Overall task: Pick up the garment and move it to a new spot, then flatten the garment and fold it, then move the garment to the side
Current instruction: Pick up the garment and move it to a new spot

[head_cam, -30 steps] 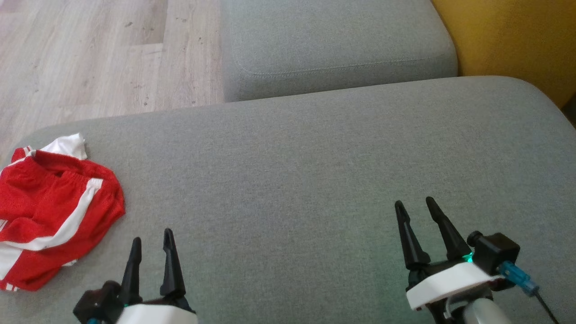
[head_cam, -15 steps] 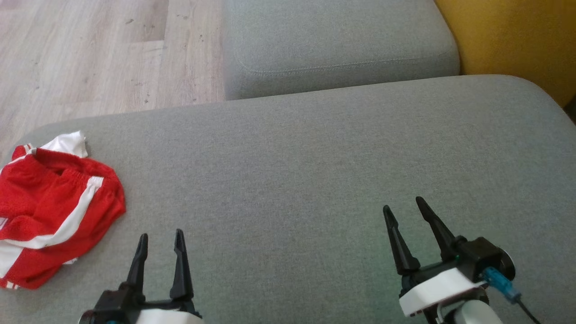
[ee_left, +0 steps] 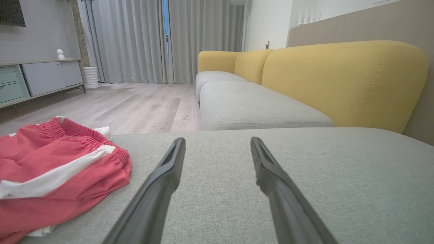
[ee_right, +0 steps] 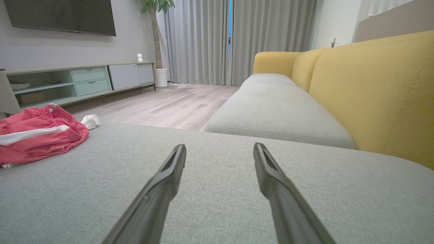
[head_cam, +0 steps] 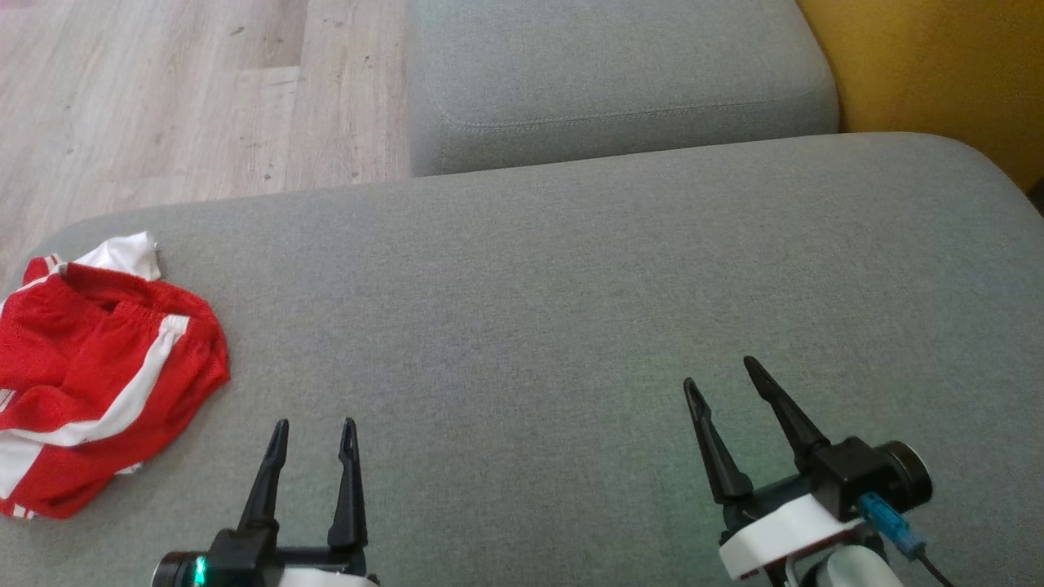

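The garment (head_cam: 90, 375) is a pair of red shorts with white stripes, lying crumpled at the left end of the grey sofa cushion (head_cam: 571, 269). It also lies at the left in the left wrist view (ee_left: 51, 169) and the right wrist view (ee_right: 37, 132). My left gripper (head_cam: 315, 427) stands open low over the cushion, a little right of the garment and apart from it. Far to the right, my right gripper (head_cam: 719, 375) is open too, with nothing between its fingers.
A second grey seat cushion (head_cam: 612, 73) lies beyond the near one, with a yellow backrest (head_cam: 938, 65) on the right. Wooden floor (head_cam: 163, 98) runs past the cushion's far left edge. A TV cabinet (ee_right: 78, 81) stands across the room.
My left gripper has shifted to the right, away from the garment, and my right gripper has drifted slightly left. The garment lies as it did.
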Motion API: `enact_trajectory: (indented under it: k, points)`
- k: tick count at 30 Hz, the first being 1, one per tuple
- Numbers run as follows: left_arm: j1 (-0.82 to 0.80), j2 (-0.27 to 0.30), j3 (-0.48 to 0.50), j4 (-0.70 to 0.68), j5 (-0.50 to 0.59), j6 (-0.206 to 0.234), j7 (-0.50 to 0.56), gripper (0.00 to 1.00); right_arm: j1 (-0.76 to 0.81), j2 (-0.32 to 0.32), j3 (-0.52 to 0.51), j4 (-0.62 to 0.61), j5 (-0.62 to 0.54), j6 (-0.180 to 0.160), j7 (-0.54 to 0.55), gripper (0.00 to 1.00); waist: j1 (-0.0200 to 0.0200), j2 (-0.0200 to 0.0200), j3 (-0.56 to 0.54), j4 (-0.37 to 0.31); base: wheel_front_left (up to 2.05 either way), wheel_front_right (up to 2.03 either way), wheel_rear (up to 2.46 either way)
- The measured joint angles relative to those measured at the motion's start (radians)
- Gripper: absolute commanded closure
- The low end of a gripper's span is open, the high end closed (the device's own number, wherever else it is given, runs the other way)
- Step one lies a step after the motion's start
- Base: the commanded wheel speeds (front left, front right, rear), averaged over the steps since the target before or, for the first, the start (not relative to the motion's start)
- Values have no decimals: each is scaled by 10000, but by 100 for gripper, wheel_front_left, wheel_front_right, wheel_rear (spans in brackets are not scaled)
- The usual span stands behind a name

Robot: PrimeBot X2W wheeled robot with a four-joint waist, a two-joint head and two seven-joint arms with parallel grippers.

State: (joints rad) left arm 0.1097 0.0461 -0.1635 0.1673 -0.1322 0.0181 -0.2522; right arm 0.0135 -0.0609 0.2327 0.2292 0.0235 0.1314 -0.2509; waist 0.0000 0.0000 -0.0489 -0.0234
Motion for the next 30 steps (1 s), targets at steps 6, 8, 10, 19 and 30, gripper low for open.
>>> enact_trajectory:
  k: [6, 8, 10, 19, 30]
  points:
    - [0, 2, -8, 111, -2, 8, 0, 0, 24, 12, -125, 21, 2, 0, 0, 0, 0, 0, -1, 83, 0, 0, 0]
    - [0, 2, -17, 163, -2, 8, 0, 0, 91, 23, -169, 23, 2, 0, 0, 0, 0, 0, -17, 150, 0, 0, 0]
    - [0, 2, -21, 211, -2, 8, 2, 0, 264, 33, -178, 44, 2, 0, 0, 0, 0, 0, -32, 259, 0, 0, 0]
    - [-4, 6, -46, 276, 105, 10, 0, 0, 523, 92, -171, 48, 2, 0, 0, 0, 0, 0, -40, 1275, 0, 0, 0]
    - [70, 33, 485, 180, 341, 67, 0, 0, 619, 130, -109, 54, 33, 0, 0, 0, 0, 0, -26, 3726, 0, 0, 0]
